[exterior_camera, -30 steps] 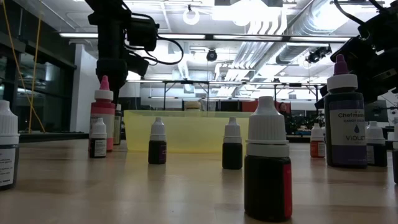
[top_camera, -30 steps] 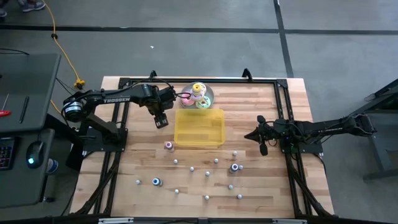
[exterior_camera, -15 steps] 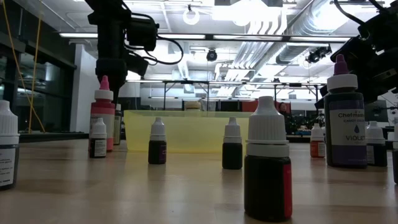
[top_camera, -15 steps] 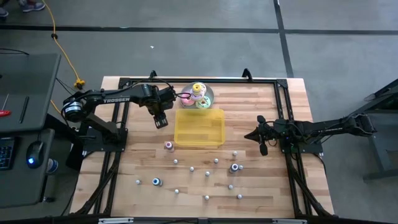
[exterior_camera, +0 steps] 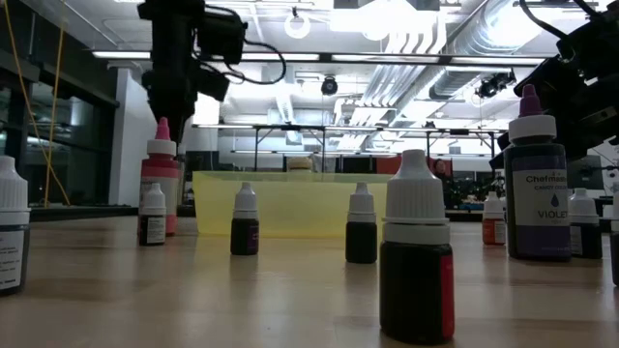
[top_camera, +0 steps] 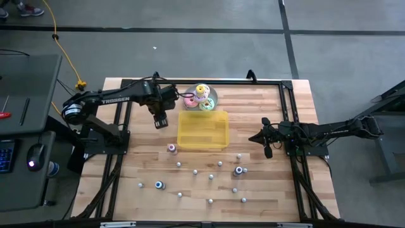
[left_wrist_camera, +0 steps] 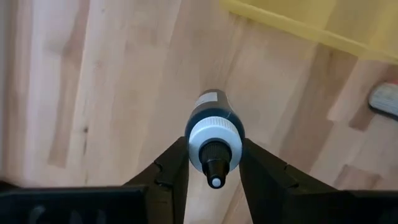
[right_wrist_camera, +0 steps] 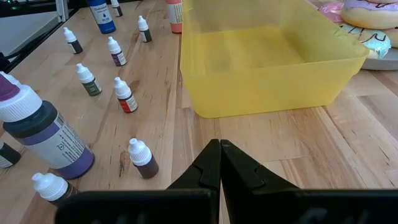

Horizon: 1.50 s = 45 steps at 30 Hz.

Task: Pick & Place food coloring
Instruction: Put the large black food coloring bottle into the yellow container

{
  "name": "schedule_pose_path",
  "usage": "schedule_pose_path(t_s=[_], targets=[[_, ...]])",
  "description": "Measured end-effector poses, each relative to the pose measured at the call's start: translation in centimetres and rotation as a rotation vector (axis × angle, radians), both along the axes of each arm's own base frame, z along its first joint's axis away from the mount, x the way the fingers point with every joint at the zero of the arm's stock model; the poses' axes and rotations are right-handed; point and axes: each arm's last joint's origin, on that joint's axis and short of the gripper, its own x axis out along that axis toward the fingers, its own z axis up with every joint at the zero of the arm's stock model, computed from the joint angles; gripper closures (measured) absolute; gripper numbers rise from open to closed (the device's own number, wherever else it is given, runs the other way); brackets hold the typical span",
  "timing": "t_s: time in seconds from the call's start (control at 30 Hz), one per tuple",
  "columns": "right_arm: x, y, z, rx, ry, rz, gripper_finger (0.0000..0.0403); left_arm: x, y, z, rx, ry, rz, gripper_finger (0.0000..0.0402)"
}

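Note:
Several tiny food coloring bottles (top_camera: pixel 238 170) stand upright on their bases on the near half of the wooden table, also in the low view (exterior_camera: pixel 416 261) and the right wrist view (right_wrist_camera: pixel 124 94). My left gripper (top_camera: pixel 161 120) hangs left of the yellow tray (top_camera: pixel 202 130), shut on one dark-bodied bottle with a white cap (left_wrist_camera: pixel 214 134). My right gripper (top_camera: pixel 266 151) waits shut at the tray's right side, touching nothing (right_wrist_camera: pixel 220 146). My left gripper pinches the large bottle between its two fingers (left_wrist_camera: pixel 171 171) at the white cap (left_wrist_camera: pixel 194 144), one finger on each side. The fingers come from above, pointing down. The bottle hangs along them, nozzle up and dark body below, lifted clear of the table.
A plate of pastel ring toys (top_camera: pixel 201 97) sits just beyond the tray's far edge. A taller pink-capped bottle (exterior_camera: pixel 160 179) and a large violet bottle (exterior_camera: pixel 534 188) stand among the small ones. A black frame (top_camera: pixel 202 81) runs around the table's edges.
My left gripper, still shut on the bottle, has risen a little and drifted slightly toward the table's far left.

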Motion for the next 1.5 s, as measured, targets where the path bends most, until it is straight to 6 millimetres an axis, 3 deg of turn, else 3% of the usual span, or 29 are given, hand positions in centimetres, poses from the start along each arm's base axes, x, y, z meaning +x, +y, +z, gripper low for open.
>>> schedule_pose_path(t_s=[0.3, 0.57, 0.8, 1.27, 1.5], targets=[[0.0, 0.0, 0.0, 0.000, 0.000, 0.000, 0.0402, -3.2, -1.5, 4.9, 0.016, -0.135, -0.119, 0.0290], [0.0, 0.0, 0.0, 0.000, 0.000, 0.000, 0.0402, -6.9, -3.6, 7.5, -0.043, -0.273, -0.328, 0.0291], [0.0, 0.0, 0.0, 0.000, 0.000, 0.000, 0.0402, -9.3, -5.0, 8.7, -0.053, -0.377, -0.569, 0.0291], [0.0, 0.0, 0.0, 0.000, 0.000, 0.000, 0.0402, -12.0, -7.3, 10.5, -0.031, -0.744, -1.216, 0.0291], [0.0, 0.0, 0.0, 0.000, 0.001, 0.000, 0.0402, -12.2, -7.6, 10.8, -0.013, -0.822, -1.304, 0.0291]])
